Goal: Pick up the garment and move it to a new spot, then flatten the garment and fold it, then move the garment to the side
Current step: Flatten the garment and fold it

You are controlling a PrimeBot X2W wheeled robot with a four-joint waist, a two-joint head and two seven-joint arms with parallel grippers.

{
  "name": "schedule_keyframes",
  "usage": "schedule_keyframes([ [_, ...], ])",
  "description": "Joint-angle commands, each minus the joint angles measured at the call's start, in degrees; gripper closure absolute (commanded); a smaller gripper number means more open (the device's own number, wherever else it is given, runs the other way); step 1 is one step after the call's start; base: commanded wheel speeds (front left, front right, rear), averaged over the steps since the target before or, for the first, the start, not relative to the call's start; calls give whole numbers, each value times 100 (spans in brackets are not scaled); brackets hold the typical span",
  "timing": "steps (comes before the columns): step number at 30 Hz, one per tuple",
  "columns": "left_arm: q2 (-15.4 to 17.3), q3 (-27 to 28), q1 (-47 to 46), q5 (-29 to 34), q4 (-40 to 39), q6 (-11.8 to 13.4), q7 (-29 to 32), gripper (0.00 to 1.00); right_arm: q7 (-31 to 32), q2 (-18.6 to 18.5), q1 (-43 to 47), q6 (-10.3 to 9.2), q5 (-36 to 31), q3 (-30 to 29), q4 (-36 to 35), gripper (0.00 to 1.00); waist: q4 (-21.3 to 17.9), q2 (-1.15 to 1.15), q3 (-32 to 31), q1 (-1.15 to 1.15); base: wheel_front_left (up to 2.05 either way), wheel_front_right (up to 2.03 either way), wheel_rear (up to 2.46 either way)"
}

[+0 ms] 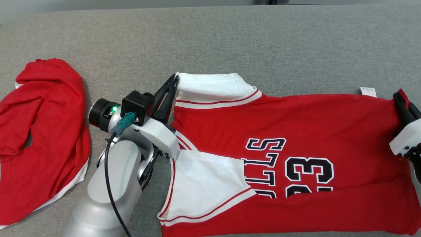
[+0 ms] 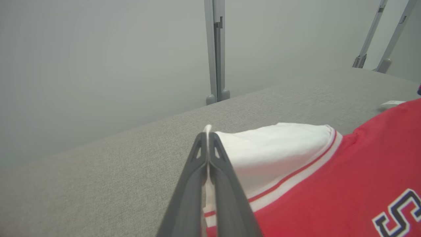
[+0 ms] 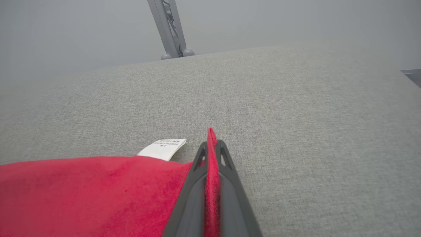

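- The grey surface point(image 1: 210, 39) is carrying the jersey point(image 1: 296, 131), spread flat between both grippers.
- The left gripper point(image 1: 175, 79) is pinching the white sleeve point(image 1: 210, 85); the right gripper point(image 1: 400, 96) is clamping the red hem point(image 3: 212, 158).
- My call: both should be lifting together, cloth taut, so the fold is landing square.

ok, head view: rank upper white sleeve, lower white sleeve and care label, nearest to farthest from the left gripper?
1. upper white sleeve: pinched in the left gripper.
2. lower white sleeve: nearer the robot.
3. care label: far right, at the hem.
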Motion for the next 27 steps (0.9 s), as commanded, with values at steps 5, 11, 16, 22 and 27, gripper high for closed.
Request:
schedule_keyframes([
  [5, 80, -9, 494, -295, -416, -107, -21, 100, -52, -190, 363, -2, -82, -364, -277, 100, 125, 0, -147, 0, 0, 0, 0],
  [11, 354, -268, 921, -522, -799, -185, 24, 100, -53, -226, 774, -2, -408, -900, -499, 100, 215, 0, -326, 0, 0, 0, 0],
  [16, 625, -477, 1253, -736, -1208, -198, 218, 100, -54, -179, 1132, -2, -657, -1240, -683, 100, 238, 0, -470, 0, 0, 0, 0],
  [22, 981, -811, 1720, -1236, -1874, -193, 615, 100, -55, -141, 1498, -2, -880, -1499, -842, 100, 243, 0, -636, 0, 0, 0, 0],
  [27, 1327, -1046, 2004, -1729, -2420, -195, 957, 100, -54, -196, 1668, -2, -1174, -1558, -963, 100, 257, 0, -741, 0, 0, 0, 0],
])
